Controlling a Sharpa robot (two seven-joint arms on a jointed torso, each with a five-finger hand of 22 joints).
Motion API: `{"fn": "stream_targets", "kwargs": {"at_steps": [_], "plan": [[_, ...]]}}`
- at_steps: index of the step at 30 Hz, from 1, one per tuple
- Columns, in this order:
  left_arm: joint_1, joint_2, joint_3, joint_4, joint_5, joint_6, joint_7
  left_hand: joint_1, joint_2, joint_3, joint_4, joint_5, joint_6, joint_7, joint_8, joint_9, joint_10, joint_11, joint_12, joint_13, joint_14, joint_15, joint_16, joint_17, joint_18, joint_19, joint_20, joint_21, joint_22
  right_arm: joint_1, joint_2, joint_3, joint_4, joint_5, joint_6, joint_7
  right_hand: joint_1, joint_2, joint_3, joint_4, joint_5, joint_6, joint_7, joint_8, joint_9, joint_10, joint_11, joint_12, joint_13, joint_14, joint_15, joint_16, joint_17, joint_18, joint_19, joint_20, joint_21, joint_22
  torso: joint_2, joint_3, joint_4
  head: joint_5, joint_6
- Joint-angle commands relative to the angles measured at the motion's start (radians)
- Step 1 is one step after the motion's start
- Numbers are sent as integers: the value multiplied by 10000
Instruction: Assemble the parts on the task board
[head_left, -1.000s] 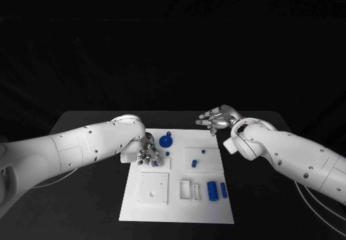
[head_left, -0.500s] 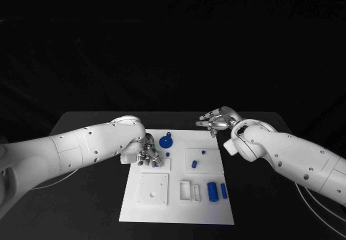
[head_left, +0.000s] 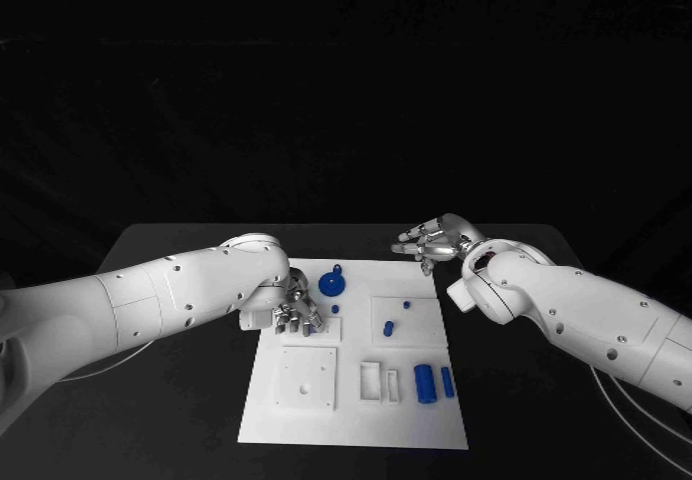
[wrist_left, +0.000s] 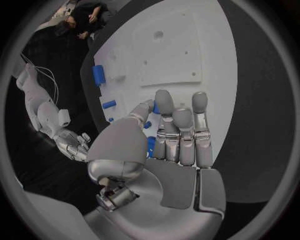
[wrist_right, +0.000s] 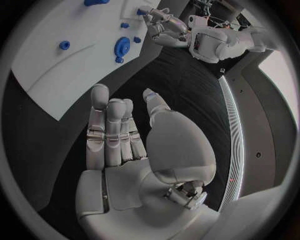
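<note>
We see the white board (head_left: 353, 400) mid-table with blue parts: a gear (head_left: 333, 285) at its far end, cylinders (head_left: 426, 381) near the right edge. The left hand (head_left: 293, 310) hovers over the board's left side, fingers nearly closed, perhaps holding something. The right hand (head_left: 430, 241) hangs beyond the far edge, empty, fingers loosely spread.

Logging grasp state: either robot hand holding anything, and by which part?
Right robot hand: nothing held, fingers open above the table. Left robot hand: over blue parts on the task board; a hold cannot be told.
</note>
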Motion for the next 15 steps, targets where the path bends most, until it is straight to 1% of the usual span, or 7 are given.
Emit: {"fn": "stream_targets", "kwargs": {"at_steps": [1,5,7,10,11,15], "plan": [[-45,-17,-17,38,-98,-312,108,-160,51,1277,-876,93,143,-230,-23,37,45,-136,-31,16,-78,-10,21,-16,-109,-78,16,24,216,-10,-6,5,13,-78,150,37,-77,39,24,33,33,-50,48,-27,-7,-82,19,45,-15,-46,4,27,-13,91,158,13,-54,135,-2,-1,2,8,2],[-43,-87,-14,109,-93,-314,122,-293,55,1405,-990,345,146,-238,6,164,50,-141,-27,12,-76,-16,38,-24,-106,-88,10,51,218,-12,-13,5,13,-78,160,36,-77,39,24,33,33,-50,48,-27,-7,-82,19,45,-15,-46,4,27,-13,91,158,13,-54,135,-2,-2,3,11,1],[-40,-129,-12,152,-88,-313,127,-367,26,1487,-1059,680,168,-244,23,219,50,-145,-30,8,-84,-20,42,-24,-102,-96,3,74,222,-13,-18,5,13,-78,165,36,-77,39,24,33,33,-50,48,-27,-7,-82,19,45,-15,-46,4,27,-13,91,158,13,-54,135,-3,-2,3,12,4],[-34,-200,-4,226,-75,-342,131,-436,27,1548,-1113,714,165,-247,22,268,52,-148,-31,6,-85,-23,48,-25,-101,-112,0,92,220,-14,-24,5,13,-78,171,35,-77,39,24,33,33,-50,48,-27,-7,-82,19,45,-15,-46,4,27,-13,91,158,13,-54,135,-3,0,4,14,6],[-31,-225,5,253,-66,-353,134,-552,70,1616,-1202,723,170,-247,6,373,52,-148,-27,4,-86,-21,55,-34,-100,-132,1,140,215,-15,-25,5,13,-78,173,34,-77,39,24,33,33,-50,48,-27,-7,-82,19,45,-15,-46,4,27,-13,91,158,13,-54,135,-3,1,4,15,7],[-6,-311,39,340,-36,-406,147,-551,82,1625,-1231,758,178,-255,20,430,60,-154,-28,0,-84,-25,56,-36,-96,-136,-3,150,216,-17,-29,5,12,-78,185,30,-77,39,24,33,33,-50,48,-27,-7,-82,19,45,-15,-46,4,27,-13,91,158,13,-54,135,-2,-2,-2,19,19]]}}
